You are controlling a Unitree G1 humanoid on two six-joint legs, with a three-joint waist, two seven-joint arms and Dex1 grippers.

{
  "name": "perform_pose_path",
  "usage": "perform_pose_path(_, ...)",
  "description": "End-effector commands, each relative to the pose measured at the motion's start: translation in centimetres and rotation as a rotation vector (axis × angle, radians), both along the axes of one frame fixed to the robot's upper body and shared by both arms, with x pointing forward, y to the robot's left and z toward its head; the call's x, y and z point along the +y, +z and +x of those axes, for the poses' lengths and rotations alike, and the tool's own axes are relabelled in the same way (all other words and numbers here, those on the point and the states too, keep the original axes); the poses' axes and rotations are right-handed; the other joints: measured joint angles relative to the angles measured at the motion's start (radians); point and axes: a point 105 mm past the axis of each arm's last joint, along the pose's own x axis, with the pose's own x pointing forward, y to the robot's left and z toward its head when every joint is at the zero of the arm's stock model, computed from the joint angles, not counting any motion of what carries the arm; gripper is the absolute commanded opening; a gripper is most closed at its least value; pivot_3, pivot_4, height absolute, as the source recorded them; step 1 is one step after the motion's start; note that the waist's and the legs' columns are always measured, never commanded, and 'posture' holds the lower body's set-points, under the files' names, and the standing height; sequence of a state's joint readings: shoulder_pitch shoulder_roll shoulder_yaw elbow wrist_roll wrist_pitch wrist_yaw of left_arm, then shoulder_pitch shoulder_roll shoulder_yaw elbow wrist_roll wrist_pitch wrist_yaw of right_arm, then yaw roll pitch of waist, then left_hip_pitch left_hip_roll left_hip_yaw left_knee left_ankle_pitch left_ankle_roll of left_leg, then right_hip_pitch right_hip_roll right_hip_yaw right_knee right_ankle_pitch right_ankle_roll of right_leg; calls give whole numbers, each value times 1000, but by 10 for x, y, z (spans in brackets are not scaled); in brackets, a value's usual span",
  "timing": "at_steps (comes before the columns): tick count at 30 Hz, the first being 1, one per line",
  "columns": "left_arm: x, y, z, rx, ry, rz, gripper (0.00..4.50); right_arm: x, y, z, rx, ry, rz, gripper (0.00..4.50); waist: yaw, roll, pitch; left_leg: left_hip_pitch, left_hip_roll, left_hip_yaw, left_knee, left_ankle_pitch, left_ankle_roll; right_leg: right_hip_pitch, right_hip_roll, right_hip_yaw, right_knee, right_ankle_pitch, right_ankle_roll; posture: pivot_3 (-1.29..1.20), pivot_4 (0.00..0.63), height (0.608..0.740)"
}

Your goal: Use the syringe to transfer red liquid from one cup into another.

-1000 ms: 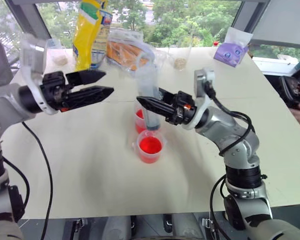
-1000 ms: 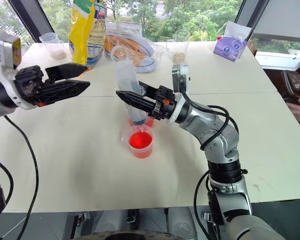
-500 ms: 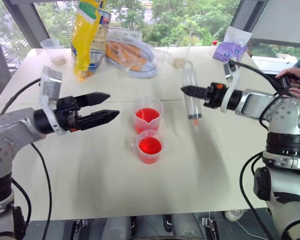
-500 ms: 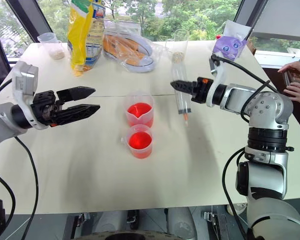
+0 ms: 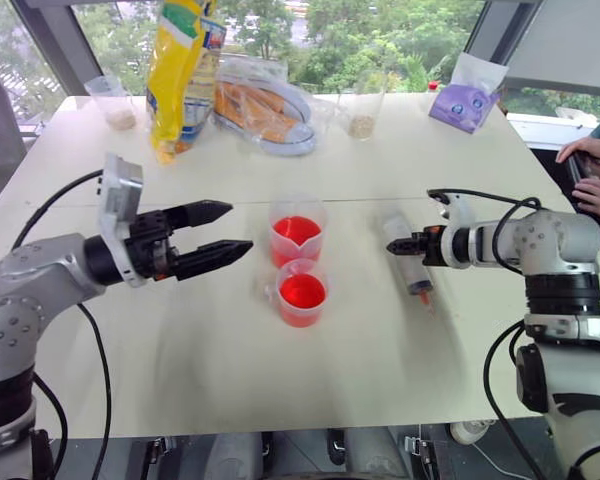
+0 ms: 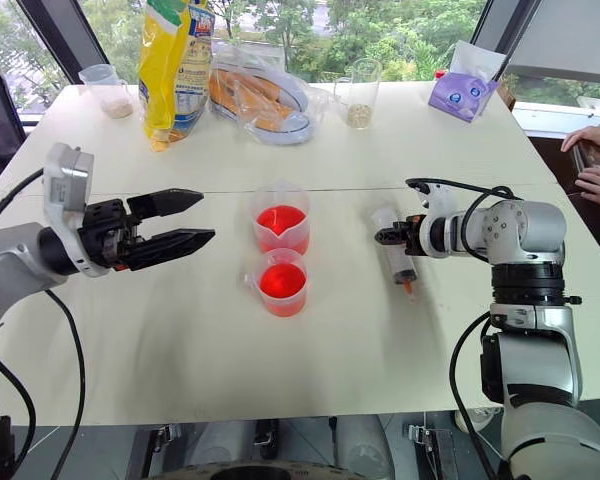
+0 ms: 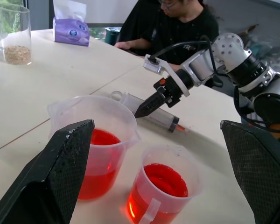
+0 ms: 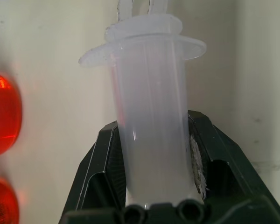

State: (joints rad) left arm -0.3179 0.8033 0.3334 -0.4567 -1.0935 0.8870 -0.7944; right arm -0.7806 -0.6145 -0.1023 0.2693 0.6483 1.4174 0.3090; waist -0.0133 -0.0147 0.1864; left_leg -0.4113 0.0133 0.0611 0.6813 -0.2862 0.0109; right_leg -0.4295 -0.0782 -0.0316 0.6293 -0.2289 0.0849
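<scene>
Two clear cups stand mid-table, one behind the other, the far cup and the near cup, both holding red liquid. To their right the clear syringe lies low along the table, its red-orange tip pointing at the front edge. My right gripper is shut on its barrel, a finger on each side near the flange. My left gripper hovers open left of the cups, pointing at them with nothing between its fingers.
At the back stand a yellow bag, a clear pack of orange food, two clear cups with tan grains and a purple pouch. A person's hands rest at the table's right edge.
My right gripper carried the syringe from upright over the near cup out to the right and down, laying it flat by the table. My left gripper sank slightly and stays open.
</scene>
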Motion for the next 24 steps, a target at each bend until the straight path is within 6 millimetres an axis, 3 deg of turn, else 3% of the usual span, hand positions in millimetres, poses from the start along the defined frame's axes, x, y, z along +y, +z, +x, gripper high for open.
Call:
perform_pose_path(1, -3, 4, -5, -39, -8, 15, 4459, -5, 6, 2, -38, -7, -22, 1438, 0, 0, 0, 0, 0, 0, 0, 0, 0, 0, 0, 0, 0, 0, 0, 0, 150, 740)
perform_pose_path(2, -3, 3, -5, -38, -8, 16, 4459, -5, 6, 2, -39, -5, -20, 1438, 0, 0, 0, 0, 0, 0, 0, 0, 0, 0, 0, 0, 0, 0, 0, 0, 150, 740)
perform_pose_path(3, -3, 3, -6, -36, -13, 14, 4500, -4, 9, 2, -54, 2, -21, 2474, 0, 0, 0, 0, 0, 0, 0, 0, 0, 0, 0, 0, 0, 0, 0, 0, 150, 740)
perform_pose_path(7, -4, 2, -8, -31, -20, 22, 4500, -2, 27, 1, -141, 77, -71, 4435, 2, 0, 0, 0, 0, 0, 0, 0, 0, 0, 0, 0, 0, 0, 0, 0, 150, 740)
perform_pose_path(14, 2, -1, -13, -15, -21, 75, 4500, 6, 78, -15, -370, 342, -156, 4477, -2, 1, 1, 0, 0, -1, 0, -1, 1, 0, 0, 0, -1, -1, 1, 0, 150, 740)
perform_pose_path(19, 9, -3, -19, -3, -24, 106, 4500, 25, 103, -57, -445, 651, -133, 4477, 0, 1, 1, 0, 1, 0, -1, -1, 1, 0, 1, 0, 0, -1, 0, 0, 150, 740)
perform_pose_path(24, 11, -4, -26, 18, -46, 117, 4500, 31, 110, -90, -468, 838, -98, 4477, 3, 1, 1, 0, 1, 0, 0, -1, 1, 0, 0, 0, -1, -3, -3, 0, 150, 740)
